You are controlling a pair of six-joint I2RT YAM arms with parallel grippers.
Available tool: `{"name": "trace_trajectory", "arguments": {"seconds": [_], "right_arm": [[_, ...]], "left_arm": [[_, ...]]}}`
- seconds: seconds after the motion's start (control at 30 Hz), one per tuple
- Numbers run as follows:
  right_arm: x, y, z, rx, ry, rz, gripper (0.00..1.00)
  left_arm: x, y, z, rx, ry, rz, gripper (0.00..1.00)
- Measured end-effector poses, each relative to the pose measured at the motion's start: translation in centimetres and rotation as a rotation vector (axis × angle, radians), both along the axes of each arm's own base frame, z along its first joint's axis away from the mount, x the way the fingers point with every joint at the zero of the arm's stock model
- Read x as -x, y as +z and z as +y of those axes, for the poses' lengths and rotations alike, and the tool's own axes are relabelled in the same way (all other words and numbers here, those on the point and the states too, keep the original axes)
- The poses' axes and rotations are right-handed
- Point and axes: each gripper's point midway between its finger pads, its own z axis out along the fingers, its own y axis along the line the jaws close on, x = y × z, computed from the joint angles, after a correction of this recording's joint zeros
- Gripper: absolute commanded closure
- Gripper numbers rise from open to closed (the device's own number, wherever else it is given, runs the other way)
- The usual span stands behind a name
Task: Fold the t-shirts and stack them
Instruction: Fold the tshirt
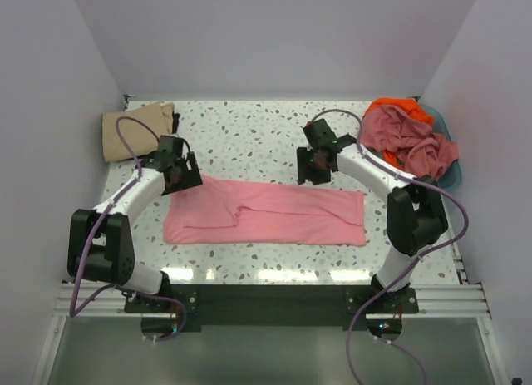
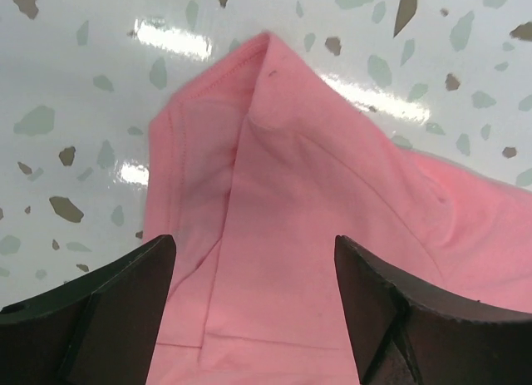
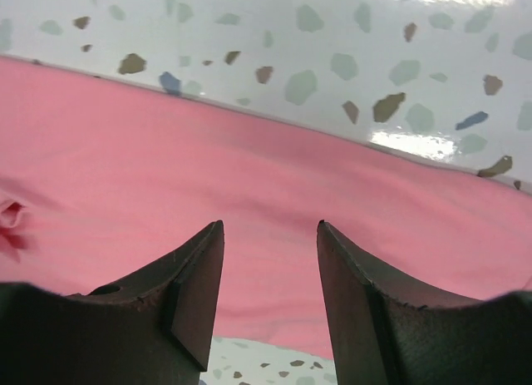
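Note:
A light pink t-shirt [image 1: 266, 214] lies folded into a long strip across the middle of the table. My left gripper [image 1: 179, 173] hovers over its left end, where a sleeve corner [image 2: 249, 77] points away; the jaws [image 2: 253, 244] stand wide open with only cloth [image 2: 316, 194] below them. Above the strip's far edge, right of centre, my right gripper [image 1: 316, 165] is open too, and nothing sits between its fingers [image 3: 270, 227] over the pink fabric [image 3: 249, 160]. A tan t-shirt [image 1: 137, 131] lies folded at the back left.
A blue basket [image 1: 453, 175] at the back right holds a crumpled dusty pink shirt [image 1: 411, 144] and an orange one [image 1: 399, 106]. White walls close in the speckled table [image 1: 249, 135] on three sides.

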Motion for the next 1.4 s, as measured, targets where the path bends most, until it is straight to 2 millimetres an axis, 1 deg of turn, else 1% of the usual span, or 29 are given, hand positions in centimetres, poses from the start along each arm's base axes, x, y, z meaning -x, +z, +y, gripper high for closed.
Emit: {"name": "trace_trajectory", "arguments": {"seconds": [0.1, 0.2, 0.43, 0.57, 0.67, 0.77, 0.8, 0.9, 1.07, 1.17, 1.3, 1.4], "right_arm": [[0.2, -1.1, -1.9, 0.022, -0.032, 0.031, 0.47], [0.2, -1.8, -3.5, 0.047, -0.064, 0.047, 0.47], [0.2, -2.3, -6.9, 0.053, -0.147, 0.058, 0.47], [0.0, -2.8, -8.6, 0.06, -0.193, 0.07, 0.48], [-0.2, -2.9, -9.6, 0.06, -0.22, 0.073, 0.47], [-0.5, -2.9, -10.4, 0.062, -0.242, 0.072, 0.48], [-0.5, -2.9, -10.6, 0.063, -0.249, 0.071, 0.48], [-0.6, -3.1, -11.6, 0.077, -0.274, 0.072, 0.48], [-0.9, -3.3, -13.6, 0.087, -0.329, 0.075, 0.48], [-1.2, -3.3, -15.2, 0.1, -0.373, 0.069, 0.48], [-1.4, -3.3, -16.9, 0.115, -0.416, 0.066, 0.48], [-1.3, -3.5, -17.7, 0.125, -0.436, 0.07, 0.48]], "left_arm": [[1.3, -1.4, 0.1, -0.004, 0.005, 0.041, 0.27], [2.1, -2.4, 0.3, -0.009, 0.004, 0.071, 0.28], [1.4, -3.1, 0.2, -0.011, 0.003, 0.08, 0.29], [-0.3, -2.4, 0.0, -0.008, 0.003, 0.055, 0.28], [-2.3, -1.7, -0.1, -0.012, 0.008, 0.032, 0.28], [-4.4, -1.2, -0.1, -0.025, 0.018, 0.012, 0.31], [-5.0, -1.2, 0.0, -0.031, 0.022, 0.008, 0.33], [-6.3, -1.7, 0.2, -0.05, 0.028, 0.013, 0.34], [-7.2, -2.8, 0.4, -0.061, 0.034, 0.037, 0.34], [-7.9, -3.1, 0.4, -0.062, 0.036, 0.039, 0.35], [-8.4, -3.2, 0.4, -0.061, 0.038, 0.039, 0.35], [-8.6, -3.5, 0.4, -0.061, 0.04, 0.043, 0.35]]}}
